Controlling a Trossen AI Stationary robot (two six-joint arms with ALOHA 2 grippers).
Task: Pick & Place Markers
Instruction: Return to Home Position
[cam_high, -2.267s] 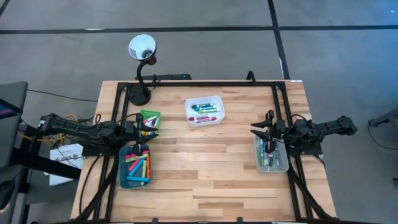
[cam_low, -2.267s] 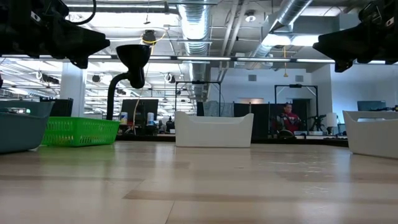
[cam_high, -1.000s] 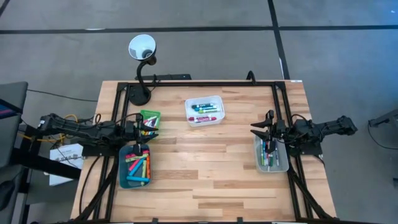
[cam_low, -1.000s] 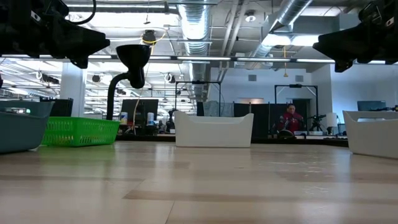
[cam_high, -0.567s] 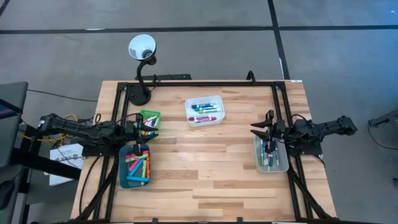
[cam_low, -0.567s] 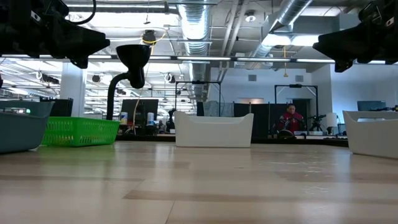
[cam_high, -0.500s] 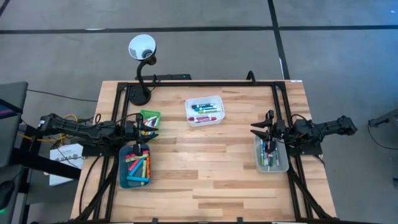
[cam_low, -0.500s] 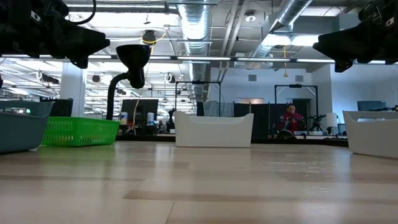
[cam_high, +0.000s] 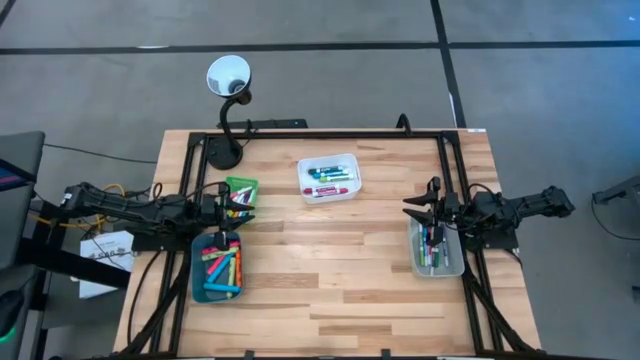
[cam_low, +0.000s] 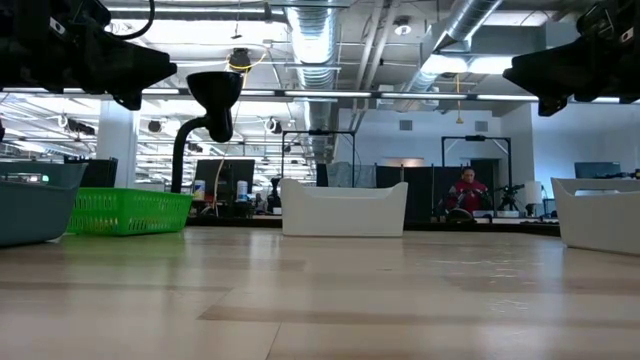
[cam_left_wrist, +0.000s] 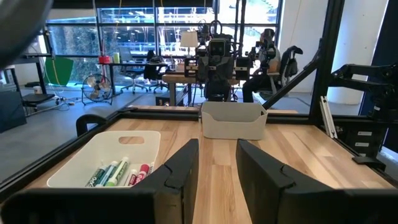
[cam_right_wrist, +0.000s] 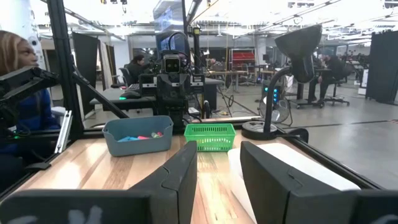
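Unmoved since the earlier frames. Left gripper (cam_high: 236, 205) narrowly parted, empty, with green tray (cam_high: 241, 182) and teal tray (cam_high: 194, 270) of markers (cam_high: 222, 268) just beside it. Right gripper (cam_high: 412, 208) likewise parted, above clear grey tray (cam_high: 458, 262) holding more. White tray (cam_high: 327, 159) well apart from both, also stocked. Contents plain from above, hidden behind tray walls at table height.

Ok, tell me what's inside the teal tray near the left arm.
In the teal tray lies a loose heap of markers with orange, pink, green and blue showing. A dark part of the left arm overhangs its far end, hiding whatever lies beneath.
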